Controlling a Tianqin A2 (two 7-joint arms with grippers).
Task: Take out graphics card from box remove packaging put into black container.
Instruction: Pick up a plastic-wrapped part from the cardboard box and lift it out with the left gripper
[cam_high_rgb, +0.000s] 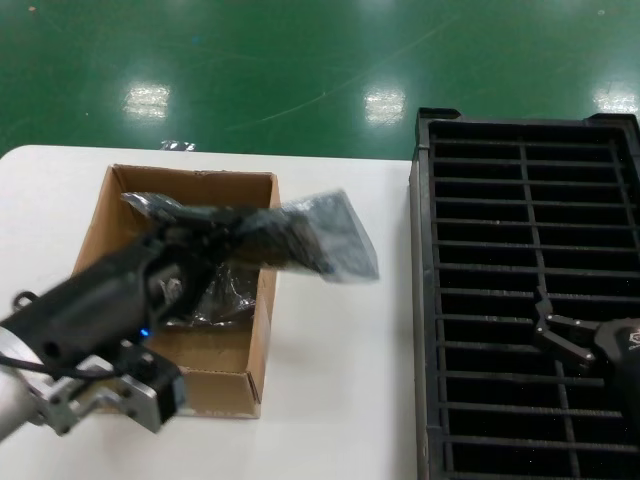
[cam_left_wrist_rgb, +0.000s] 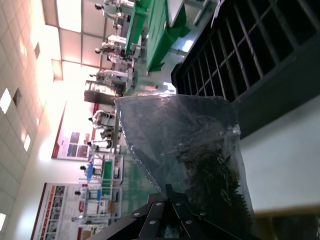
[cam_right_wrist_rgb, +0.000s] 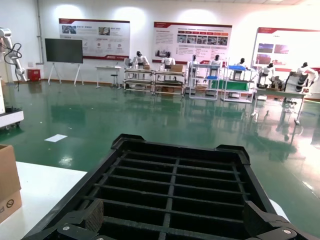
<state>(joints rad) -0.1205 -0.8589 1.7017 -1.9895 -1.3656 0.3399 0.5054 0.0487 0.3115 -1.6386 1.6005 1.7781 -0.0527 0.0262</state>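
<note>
The graphics card sat inside the packaging, a crinkly translucent bag, held up over the right wall of the box, w/ the bag's free end poking past that wall toward the tabletop's right side. Card itself showed only as a dark mass through the plastic; bracket & ports not readable. Long axis of the bagged card ran roughly along the tabletop's near edge, i.e. left-right, pointing at the black container.

Left end effector was closed on the packaging at its left end. The wrist view showed the fingers pinched at the bag's edge, bag fanning away from them toward the container. So the card lay straight out from the left end effector, on its right.

Right end effector hung over the black container near the tabletop's right edge, fingers spread, nothing in it, well apart from the bag. Its wrist view showed open slots beneath.

Judgement: card out of the box but still bagged. The free end faced the right arm, so that arm looked best placed to take hold for stripping the bag.

A second bag looked to lie inside the box.
</note>
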